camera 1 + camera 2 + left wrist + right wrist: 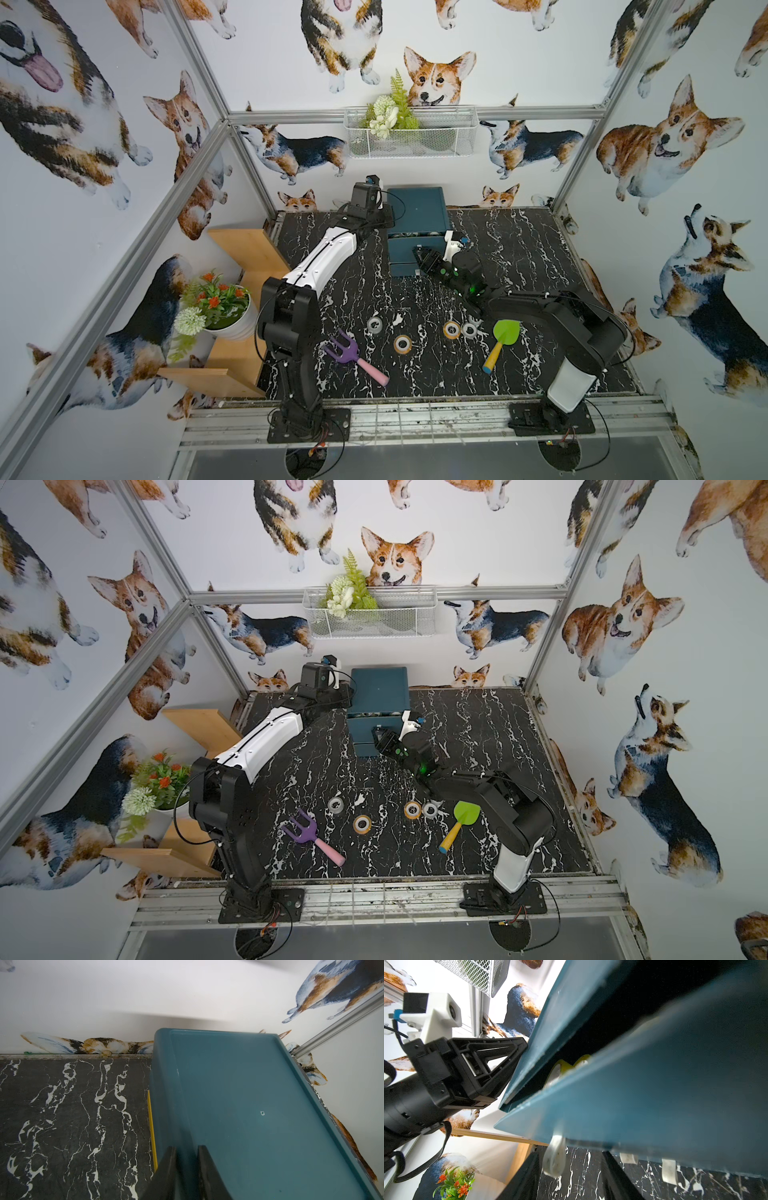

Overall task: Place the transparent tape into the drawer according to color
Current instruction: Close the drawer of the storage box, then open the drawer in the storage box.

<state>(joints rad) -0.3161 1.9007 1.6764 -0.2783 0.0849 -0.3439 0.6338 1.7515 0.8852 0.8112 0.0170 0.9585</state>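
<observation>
The teal drawer cabinet (415, 208) stands at the back of the marble table (519, 249). Its top drawer (654, 1084) is ajar, with yellow-green tape rolls (566, 1066) inside. My right gripper (571, 1152) is open at the drawer front, and the white pull tab (554, 1155) hangs between its fingers. My left gripper (186, 1148) is shut and rests on the cabinet's top left edge (164, 1095). On the table lie two grey-white tape rolls (376, 324) (469, 330) and two orange ones (403, 344) (451, 329).
A purple toy rake (347, 351) lies front left and a green toy trowel (505, 334) front right, under the right arm. A flower pot (224, 311) sits on a wooden shelf (245, 245) at the left. A wire basket (411, 133) hangs on the back wall.
</observation>
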